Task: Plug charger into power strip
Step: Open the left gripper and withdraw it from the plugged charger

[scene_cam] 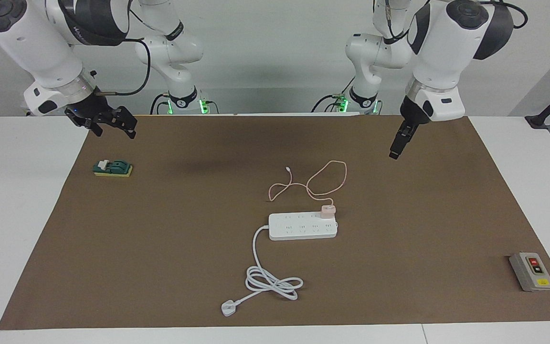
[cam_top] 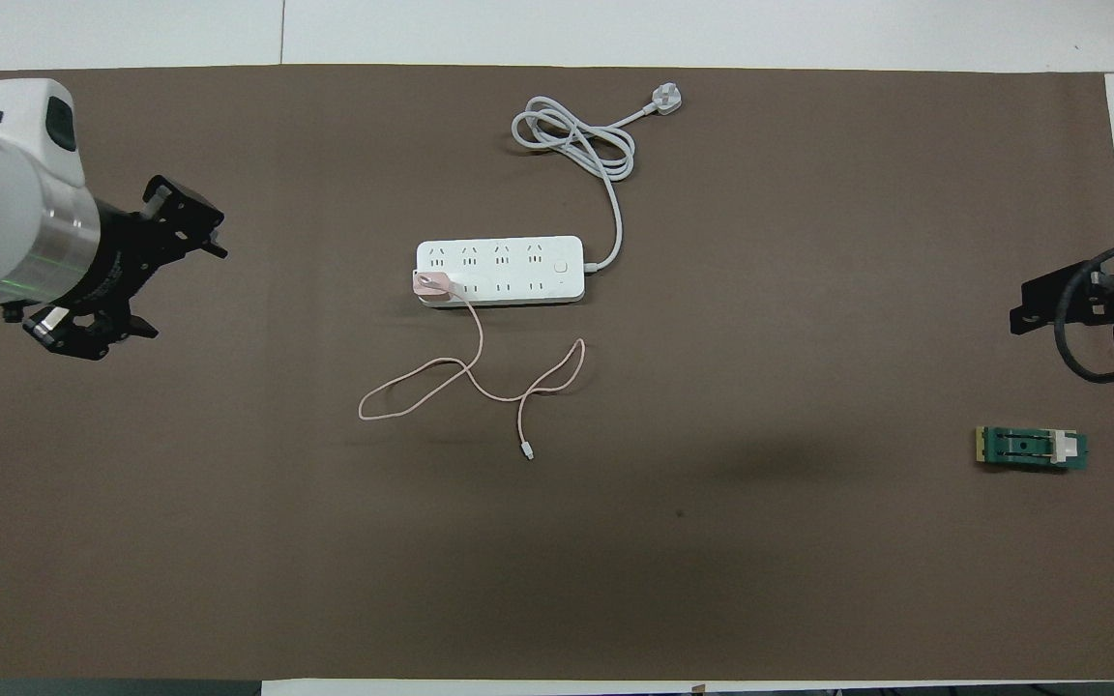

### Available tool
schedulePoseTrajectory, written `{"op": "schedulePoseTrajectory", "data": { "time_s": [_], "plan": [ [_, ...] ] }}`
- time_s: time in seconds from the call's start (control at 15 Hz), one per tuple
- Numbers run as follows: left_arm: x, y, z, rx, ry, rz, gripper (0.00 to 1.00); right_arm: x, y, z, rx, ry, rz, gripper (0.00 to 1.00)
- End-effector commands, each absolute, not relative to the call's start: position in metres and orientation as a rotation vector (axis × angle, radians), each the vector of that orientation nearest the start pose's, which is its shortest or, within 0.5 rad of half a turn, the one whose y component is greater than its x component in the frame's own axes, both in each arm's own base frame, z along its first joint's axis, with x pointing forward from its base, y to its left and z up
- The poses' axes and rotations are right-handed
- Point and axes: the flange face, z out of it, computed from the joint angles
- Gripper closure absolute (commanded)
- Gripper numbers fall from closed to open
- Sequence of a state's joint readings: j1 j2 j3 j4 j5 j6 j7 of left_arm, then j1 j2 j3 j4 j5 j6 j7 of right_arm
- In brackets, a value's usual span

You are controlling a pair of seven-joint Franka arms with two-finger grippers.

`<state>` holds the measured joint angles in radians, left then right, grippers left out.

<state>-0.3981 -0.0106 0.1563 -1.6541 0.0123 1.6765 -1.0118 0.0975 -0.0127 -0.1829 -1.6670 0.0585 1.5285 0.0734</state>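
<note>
The charger's (scene_cam: pixel 328 210) prongs are hidden where it meets the strip (scene_cam: pixel 303 226). The overhead view cuts off the right gripper (cam_top: pixel 1089 309) at its edge. The left gripper's (scene_cam: pixel 396 145) finger gap is wide and plain to see, but the grey box's (scene_cam: pixel 532 271) button labels are too small to read.
</note>
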Motion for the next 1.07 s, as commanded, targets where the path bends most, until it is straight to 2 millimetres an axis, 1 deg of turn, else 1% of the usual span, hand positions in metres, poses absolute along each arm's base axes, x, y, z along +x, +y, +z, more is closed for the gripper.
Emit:
{"op": "schedulePoseTrajectory", "data": {
  "time_s": [0.0, 0.07, 0.13, 0.2, 0.33, 0.47, 0.73, 1.0],
  "plan": [
    [0.530, -0.100, 0.616, -2.996, -0.990, -0.006, 0.06, 0.536, -0.044, 0.588, -3.075, 0.217, 0.205, 0.00],
    [0.525, -0.087, 0.624, -3.024, -0.905, 0.000, 0.06, 0.537, -0.043, 0.587, -3.075, 0.217, 0.207, 0.00],
    [0.521, -0.075, 0.627, -3.043, -0.827, 0.018, 0.06, 0.537, -0.043, 0.587, -3.074, 0.217, 0.207, 0.00],
    [0.518, -0.063, 0.631, -3.061, -0.751, 0.029, 0.04, 0.537, -0.043, 0.587, -3.074, 0.217, 0.207, 0.00],
    [0.512, -0.051, 0.638, -3.094, -0.617, 0.035, 0.01, 0.536, -0.044, 0.588, -3.075, 0.217, 0.205, 0.00],
    [0.509, -0.039, 0.641, -3.108, -0.559, 0.032, 0.01, 0.537, -0.043, 0.587, -3.075, 0.217, 0.207, 0.00],
    [0.495, -0.027, 0.654, -3.146, -0.341, 0.030, 0.00, 0.537, -0.043, 0.587, -3.074, 0.217, 0.207, 0.00],
    [0.488, -0.023, 0.655, -3.159, -0.134, 0.075, 0.00, 0.537, -0.043, 0.587, -3.074, 0.217, 0.207, 0.00]
  ]
}}
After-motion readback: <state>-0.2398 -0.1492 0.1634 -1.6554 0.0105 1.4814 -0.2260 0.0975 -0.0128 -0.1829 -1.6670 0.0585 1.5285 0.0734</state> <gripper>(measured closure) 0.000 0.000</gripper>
